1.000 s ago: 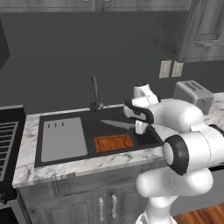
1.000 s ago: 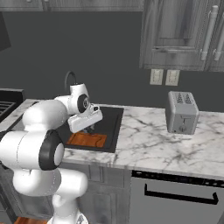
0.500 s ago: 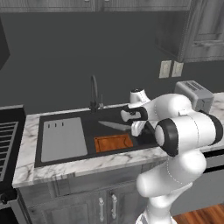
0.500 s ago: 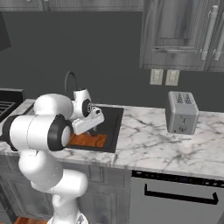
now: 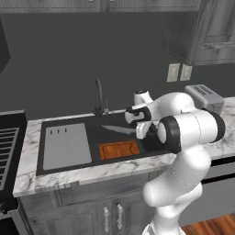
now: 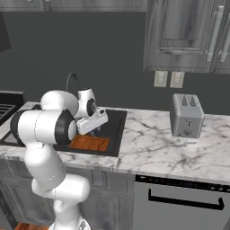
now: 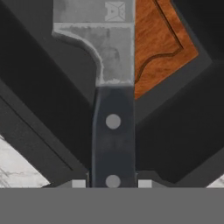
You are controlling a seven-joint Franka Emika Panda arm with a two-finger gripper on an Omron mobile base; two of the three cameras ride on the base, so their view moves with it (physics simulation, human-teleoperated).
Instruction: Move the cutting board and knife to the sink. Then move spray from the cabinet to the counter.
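The knife (image 5: 120, 130) is being held by its black handle in the gripper (image 5: 137, 131), the jaws closed on it, and it is being carried blade-first over the sink (image 5: 69, 158). In the hand view the handle is seen running straight up between the two light grey fingertips (image 7: 78, 183) into the grey blade, with the cutting board (image 7: 154, 39) lying below and to one side of the blade.

Over the last second the arm is being drawn in closer to its own body, while the knife is being kept at much the same place above the sink — still clear of the basin floor, not yet set down. The cutting board (image 5: 119, 149) is already lying inside the sink, against the front wall, so the first half of the task is judged nearly done; only the lowering and release of the knife is left before the spray bottle is fetched.

The gripper and handle are being largely masked by the white arm in the right base view, where just the board (image 6: 90, 143) is showing in the sink. The blade tip is being cut off at the top of the hand view, and the height of the knife above the basin cannot be told.
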